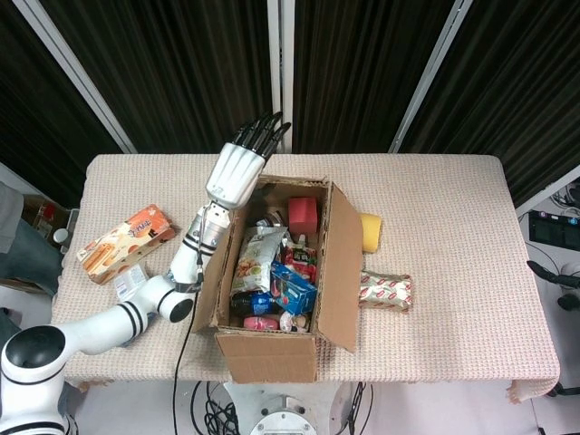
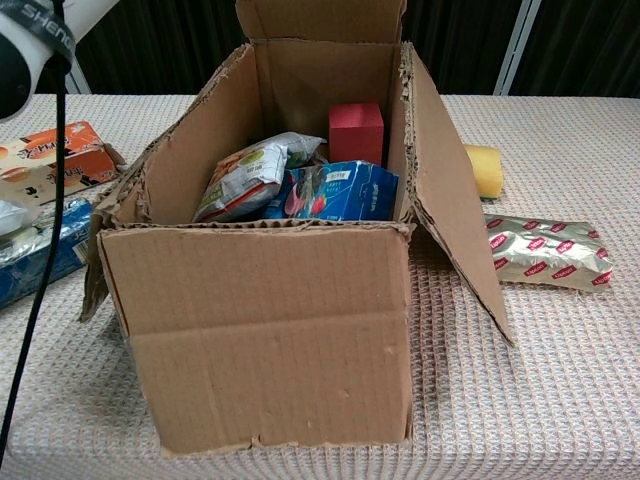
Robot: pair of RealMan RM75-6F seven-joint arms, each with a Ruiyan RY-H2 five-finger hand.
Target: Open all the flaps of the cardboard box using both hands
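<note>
The cardboard box (image 1: pixel 272 349) (image 2: pixel 260 340) stands in the middle of the table, full of groceries. Its far flap (image 2: pixel 320 18) stands upright. The right flap (image 1: pixel 343 272) (image 2: pixel 450 200) slopes down outward, the left flap (image 1: pixel 210 281) (image 2: pixel 110 230) leans out, and the near flap hangs down the front. My left hand (image 1: pixel 237 170) is raised at the box's far left corner, fingers (image 1: pixel 261 134) stretched out straight and holding nothing. Whether it touches the far flap is unclear. In the chest view only that arm (image 2: pixel 30 40) shows. My right hand shows only its fingers, at the right edge of the head view.
Inside lie a red box (image 1: pixel 303 215) (image 2: pixel 356 132), a blue carton (image 2: pixel 335 192) and a snack bag (image 2: pixel 245 175). A yellow sponge (image 1: pixel 369 232) and a silver-red packet (image 1: pixel 386 291) sit to the right. An orange box (image 1: pixel 125 241) and small packs lie to the left. A black cable (image 2: pixel 45 220) hangs there.
</note>
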